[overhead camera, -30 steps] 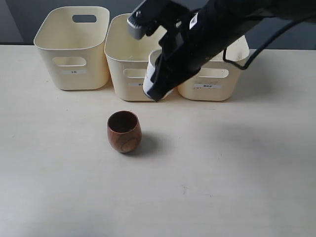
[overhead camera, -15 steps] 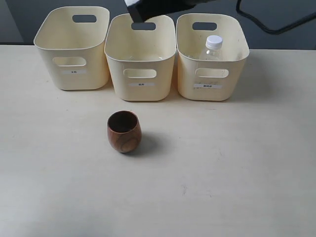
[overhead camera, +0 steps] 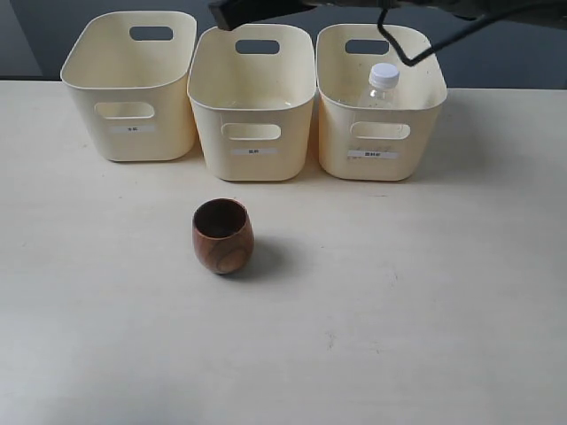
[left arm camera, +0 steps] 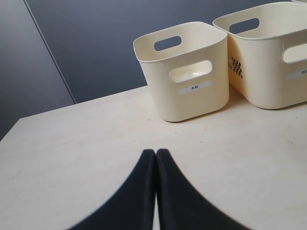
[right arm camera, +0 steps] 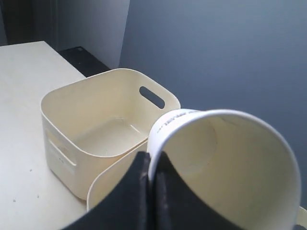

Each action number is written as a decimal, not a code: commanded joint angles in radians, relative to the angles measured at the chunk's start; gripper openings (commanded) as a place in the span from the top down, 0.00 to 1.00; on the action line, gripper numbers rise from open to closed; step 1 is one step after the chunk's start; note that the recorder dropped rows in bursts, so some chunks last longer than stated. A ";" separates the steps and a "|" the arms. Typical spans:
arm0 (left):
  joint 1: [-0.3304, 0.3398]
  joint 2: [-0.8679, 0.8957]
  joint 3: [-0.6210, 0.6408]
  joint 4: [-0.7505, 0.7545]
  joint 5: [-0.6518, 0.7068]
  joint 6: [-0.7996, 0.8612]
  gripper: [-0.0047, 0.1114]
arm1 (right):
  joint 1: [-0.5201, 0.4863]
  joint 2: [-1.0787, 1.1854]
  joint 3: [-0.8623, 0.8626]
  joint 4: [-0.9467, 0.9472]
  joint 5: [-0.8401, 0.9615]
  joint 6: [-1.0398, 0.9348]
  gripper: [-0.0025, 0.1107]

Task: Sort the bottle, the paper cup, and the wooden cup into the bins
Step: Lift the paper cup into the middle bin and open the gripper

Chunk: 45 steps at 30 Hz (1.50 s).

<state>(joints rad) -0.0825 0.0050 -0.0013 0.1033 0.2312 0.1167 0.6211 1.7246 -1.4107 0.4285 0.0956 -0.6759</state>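
Your left gripper shows two matte black fingers, smooth and curved, tapering to narrow rounded tips. Your right gripper has the same plain black fingers. In the exterior view you see a dark arm with a thin black cable looping beneath it.

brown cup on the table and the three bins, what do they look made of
The wooden cup looks like turned wood with a smooth, slightly glossy finish: dark brown with visible grain rings. The bins look like moulded cream plastic, matte to satin: uniform colour, thin walls, rounded corners and cut-out handles.
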 commanded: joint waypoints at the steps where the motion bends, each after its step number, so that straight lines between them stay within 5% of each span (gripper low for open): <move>1: 0.003 -0.005 0.001 0.003 -0.007 -0.002 0.96 | -0.004 0.102 -0.122 -0.009 0.080 -0.004 0.98; 8: 0.003 -0.005 0.001 0.003 -0.007 -0.002 0.96 | -0.004 0.290 -0.360 -0.078 0.269 0.034 0.98; 16: 0.003 -0.005 0.001 0.003 -0.007 -0.002 0.96 | -0.004 0.471 -0.615 -0.602 0.607 0.479 0.98; 45: 0.003 -0.005 0.001 0.003 -0.007 -0.002 0.96 | -0.004 0.554 -0.651 -0.571 0.692 0.354 0.98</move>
<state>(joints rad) -0.0825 0.0050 -0.0013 0.1033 0.2312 0.1167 0.6211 2.2808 -2.0557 -0.1454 0.7942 -0.3169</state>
